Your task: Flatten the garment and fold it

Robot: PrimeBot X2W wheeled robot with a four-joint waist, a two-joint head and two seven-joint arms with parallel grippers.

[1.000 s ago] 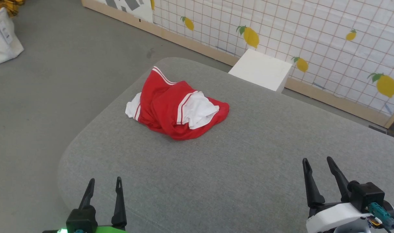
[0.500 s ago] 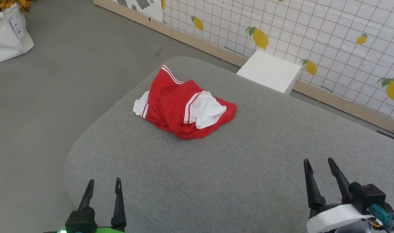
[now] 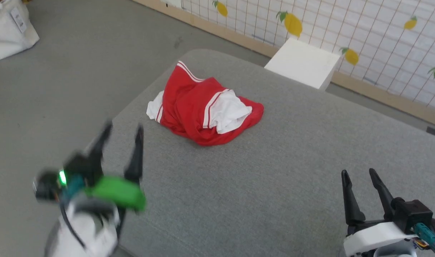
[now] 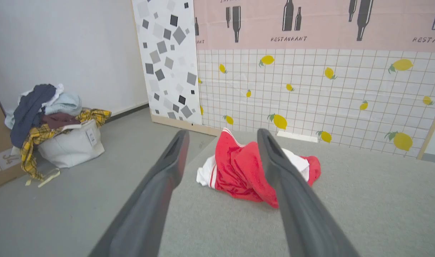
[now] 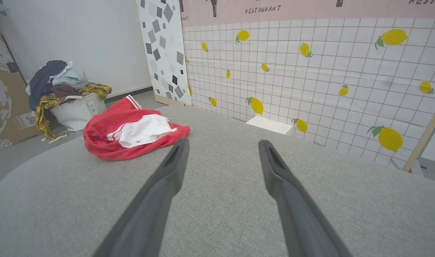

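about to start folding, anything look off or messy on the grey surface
The red jersey T-shirt with white sleeves lies crumpled in a heap near the grey fabric surface's far left corner, a white sleeve bunched on top. Nothing spilled or damaged.

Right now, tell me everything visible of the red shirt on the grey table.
The shirt is red, a soft thin knit by its look, with white sleeves and red-and-white striped trim. It lies crumpled in a loose heap, not folded, one striped edge peaked up at the far side and a white sleeve bunched on top. It sits toward the far left edge of the grey cloth-covered table, which alone touches it.
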